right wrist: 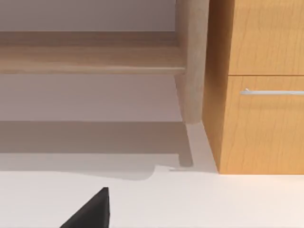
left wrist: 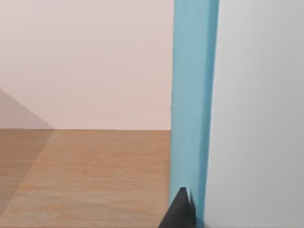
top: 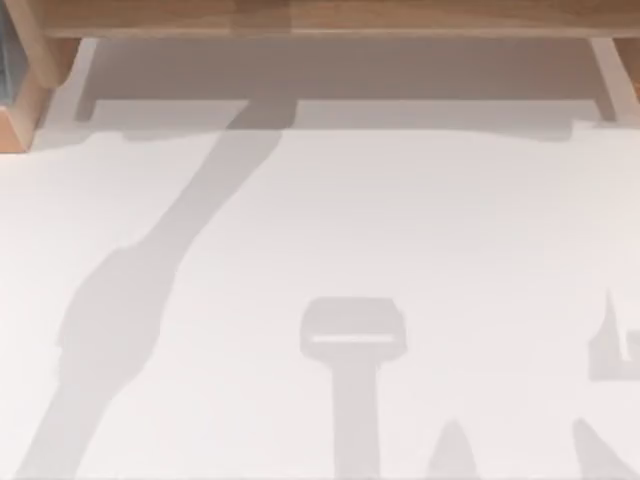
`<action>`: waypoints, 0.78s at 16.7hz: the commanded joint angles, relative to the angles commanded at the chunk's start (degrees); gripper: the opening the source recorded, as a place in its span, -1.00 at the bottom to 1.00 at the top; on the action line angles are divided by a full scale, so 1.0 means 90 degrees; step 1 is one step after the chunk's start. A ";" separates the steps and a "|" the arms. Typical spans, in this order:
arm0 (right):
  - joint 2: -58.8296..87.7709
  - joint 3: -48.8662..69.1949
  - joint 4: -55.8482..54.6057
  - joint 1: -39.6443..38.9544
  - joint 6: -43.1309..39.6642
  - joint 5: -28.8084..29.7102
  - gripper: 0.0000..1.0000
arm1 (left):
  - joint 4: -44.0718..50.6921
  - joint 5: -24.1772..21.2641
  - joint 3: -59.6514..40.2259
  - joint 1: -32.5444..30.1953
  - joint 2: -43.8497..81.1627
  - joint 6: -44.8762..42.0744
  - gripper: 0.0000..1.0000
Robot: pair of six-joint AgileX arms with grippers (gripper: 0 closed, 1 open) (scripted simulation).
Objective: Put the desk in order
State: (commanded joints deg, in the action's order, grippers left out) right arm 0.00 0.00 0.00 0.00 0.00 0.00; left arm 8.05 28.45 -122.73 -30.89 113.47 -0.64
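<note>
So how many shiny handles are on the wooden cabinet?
1: a silver handle on the wooden cabinet standing on the white desk. Others may be hidden out of frame.

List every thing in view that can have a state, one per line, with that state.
desk: bare white top, crossed by arm shadows.
wooden shelf: in place along the desk's far edge.
drawer: shut, bar handle level.
blue upright panel: standing upright on a wooden surface.
left end effector: dark tip beside the blue panel.
right end effector: dark tip over the white desk top.

Blue upright panel (left wrist: 192, 95); wooden drawer cabinet (right wrist: 259, 85), metal handle (right wrist: 271, 92).
</note>
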 joint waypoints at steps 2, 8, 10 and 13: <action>0.0000 0.0000 0.0000 0.0000 0.0000 0.0000 1.00 | -0.0014 0.0091 0.0296 -0.0087 -0.0284 -0.0005 -1.00; 0.0000 0.0000 0.0000 0.0000 0.0000 0.0000 1.00 | -0.0048 0.0099 0.0334 -0.0072 -0.0368 -0.0044 -1.00; 0.0000 0.0000 0.0000 0.0000 0.0000 0.0000 1.00 | -0.0194 -0.0011 0.0360 0.0073 -0.0543 -0.0201 -1.00; 0.0000 0.0000 0.0000 0.0000 0.0000 0.0000 1.00 | -0.0552 -0.0256 0.0591 0.0668 -0.0966 -0.0722 -1.00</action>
State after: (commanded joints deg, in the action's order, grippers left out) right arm 0.00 0.00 0.00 0.00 0.00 0.00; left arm 3.08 26.15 -117.41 -24.88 104.78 -7.14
